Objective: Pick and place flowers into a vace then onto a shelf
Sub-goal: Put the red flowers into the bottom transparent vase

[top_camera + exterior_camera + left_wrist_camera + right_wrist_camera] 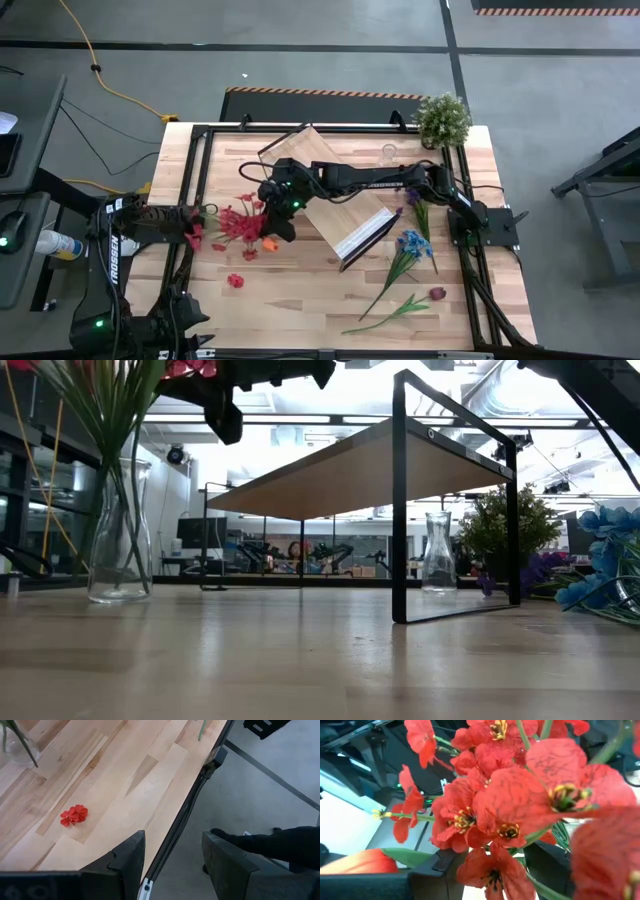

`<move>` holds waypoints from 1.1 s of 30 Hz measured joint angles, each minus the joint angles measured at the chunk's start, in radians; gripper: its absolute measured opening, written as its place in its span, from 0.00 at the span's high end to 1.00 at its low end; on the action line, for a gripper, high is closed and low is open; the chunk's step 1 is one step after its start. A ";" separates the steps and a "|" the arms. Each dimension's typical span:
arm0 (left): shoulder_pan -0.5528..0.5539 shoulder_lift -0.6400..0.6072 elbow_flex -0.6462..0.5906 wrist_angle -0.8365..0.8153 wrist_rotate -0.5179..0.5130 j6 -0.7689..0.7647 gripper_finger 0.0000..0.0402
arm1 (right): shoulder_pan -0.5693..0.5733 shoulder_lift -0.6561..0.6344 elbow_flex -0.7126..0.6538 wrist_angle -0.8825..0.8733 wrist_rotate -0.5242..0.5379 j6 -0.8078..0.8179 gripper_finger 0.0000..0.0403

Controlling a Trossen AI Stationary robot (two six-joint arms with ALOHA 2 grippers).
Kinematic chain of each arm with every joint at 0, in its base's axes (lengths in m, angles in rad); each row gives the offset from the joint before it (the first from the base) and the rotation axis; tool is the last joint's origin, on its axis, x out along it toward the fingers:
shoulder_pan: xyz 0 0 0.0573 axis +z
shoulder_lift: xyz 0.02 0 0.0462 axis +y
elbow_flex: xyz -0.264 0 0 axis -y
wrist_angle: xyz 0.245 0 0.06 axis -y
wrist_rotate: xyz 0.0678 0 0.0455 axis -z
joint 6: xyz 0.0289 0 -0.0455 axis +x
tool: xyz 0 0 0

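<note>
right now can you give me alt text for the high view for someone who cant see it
Overhead view of a wooden table: the right gripper reaches across to a bunch of red flowers at the table's left side, with the light-wood shelf lying mid-table. Blue flowers lie to the right, a potted plant at the far corner.

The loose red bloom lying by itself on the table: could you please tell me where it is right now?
In the high view, the loose red bloom lies on the table's left half, just below the red flowers in the vase, nearer the left arm.
</note>
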 joint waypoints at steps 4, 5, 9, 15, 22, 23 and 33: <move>0.000 0.000 0.000 0.000 0.021 0.000 0.43 | 0.000 0.000 0.000 0.001 -0.009 0.000 0.56; 0.000 0.000 0.000 0.000 0.023 0.000 0.43 | 0.000 0.000 0.000 0.003 -0.009 0.000 0.56; 0.000 0.000 0.000 0.000 0.023 0.000 0.43 | -0.005 0.000 0.002 0.014 -0.009 0.000 0.56; 0.000 0.000 0.000 0.000 0.023 0.000 0.43 | -0.016 0.000 0.002 0.042 -0.009 0.008 0.56; 0.000 0.000 0.000 0.000 0.024 0.000 0.43 | -0.018 0.000 0.002 0.056 -0.009 0.008 0.57; 0.000 0.000 0.000 -0.001 0.023 0.000 0.43 | -0.018 0.000 0.002 0.058 -0.009 0.008 0.57; 0.000 0.000 0.000 -0.004 0.023 0.000 0.43 | -0.028 0.000 0.002 0.063 -0.009 0.013 0.56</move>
